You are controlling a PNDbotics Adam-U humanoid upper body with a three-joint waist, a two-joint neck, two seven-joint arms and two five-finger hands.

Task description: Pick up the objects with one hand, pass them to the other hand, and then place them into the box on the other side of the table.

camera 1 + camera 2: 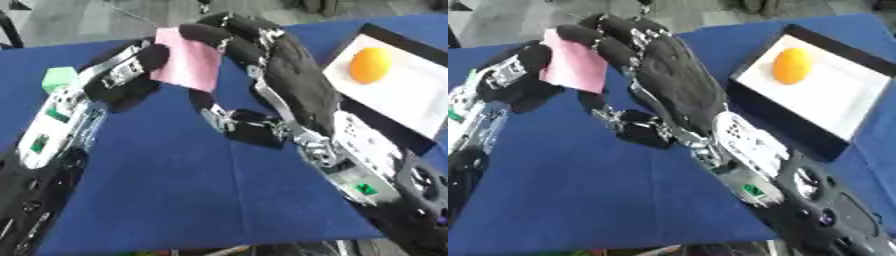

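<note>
- Pink is the thing you are passing: in the left eye view the pink object [188, 61], flat and squarish, hangs above the blue table [175, 175] between your two hands.
- Your left hand [131, 70] comes in from the left side, and its curled black fingers touch the pink object's left edge; from here you cannot tell whether they pinch it.
- Your right hand [280, 65] reaches in from the lower right, with its fingers curled over the pink object's top right corner and its thumb sticking out below.
- A green block [59, 77] lies on the table just beside your left wrist, on its far left side.
- The box [398, 87] sits at the table's right edge, dark-walled with a white floor, and an orange ball [369, 65] lies in it.

- In the right eye view, your right hand [667, 70] shows its back, and its fingers bend round the upper edge of the pink object [575, 67].
- Your left hand [522, 75] sits against the object's left side, fingers curled.
- The box [833, 100] is well apart from both hands, with the orange ball [792, 66] in its far part.
</note>
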